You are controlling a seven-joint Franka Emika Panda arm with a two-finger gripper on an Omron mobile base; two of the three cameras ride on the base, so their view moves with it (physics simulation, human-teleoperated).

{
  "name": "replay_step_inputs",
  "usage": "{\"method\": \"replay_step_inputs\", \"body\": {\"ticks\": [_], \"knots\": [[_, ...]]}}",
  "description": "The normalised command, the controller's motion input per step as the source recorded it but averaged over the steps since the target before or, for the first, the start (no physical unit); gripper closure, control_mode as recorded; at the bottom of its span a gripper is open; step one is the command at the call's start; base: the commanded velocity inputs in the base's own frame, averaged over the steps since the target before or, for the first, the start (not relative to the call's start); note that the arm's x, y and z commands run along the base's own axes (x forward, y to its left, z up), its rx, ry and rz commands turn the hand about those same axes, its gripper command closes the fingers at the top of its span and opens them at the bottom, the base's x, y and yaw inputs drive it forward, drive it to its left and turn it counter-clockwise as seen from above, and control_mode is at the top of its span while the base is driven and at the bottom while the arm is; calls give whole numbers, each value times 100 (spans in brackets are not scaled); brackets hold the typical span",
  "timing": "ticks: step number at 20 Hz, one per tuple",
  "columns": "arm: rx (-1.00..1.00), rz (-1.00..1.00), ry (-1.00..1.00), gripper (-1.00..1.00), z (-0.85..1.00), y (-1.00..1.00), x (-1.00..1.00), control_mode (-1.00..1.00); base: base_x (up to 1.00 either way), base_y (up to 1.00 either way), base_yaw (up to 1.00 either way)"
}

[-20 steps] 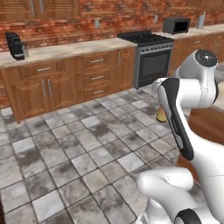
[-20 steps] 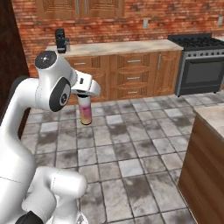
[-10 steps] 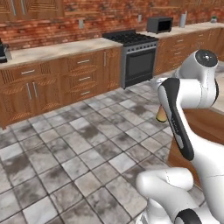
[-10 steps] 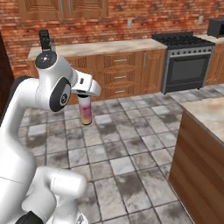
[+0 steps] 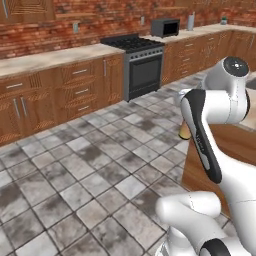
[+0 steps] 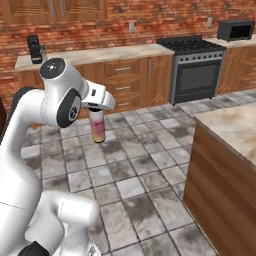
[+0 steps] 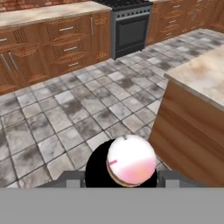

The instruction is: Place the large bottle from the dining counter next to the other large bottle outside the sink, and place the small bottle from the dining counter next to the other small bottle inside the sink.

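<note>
A black stove (image 5: 142, 62) stands between wooden cabinets (image 5: 80, 90), microwave (image 5: 165, 27) beyond.

Both base views look forward and down from behind the arm, left and right, sharing the tiled floor (image 5: 85, 170), stove (image 6: 192, 72) and dining counter (image 6: 227, 130). The hand view looks forward and down, near the large bottle (image 7: 131, 164).
</note>
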Motion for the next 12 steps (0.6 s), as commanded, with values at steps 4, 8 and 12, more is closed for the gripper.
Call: {"method": "replay_step_inputs", "body": {"ticks": [4,8,12], "knots": [[0,0,0,100,0,0,0,100,1,-1,-23],[0,0,0,100,0,0,0,100,0,0,-24],[0,0,0,100,0,0,0,100,0,0,-24]]}}
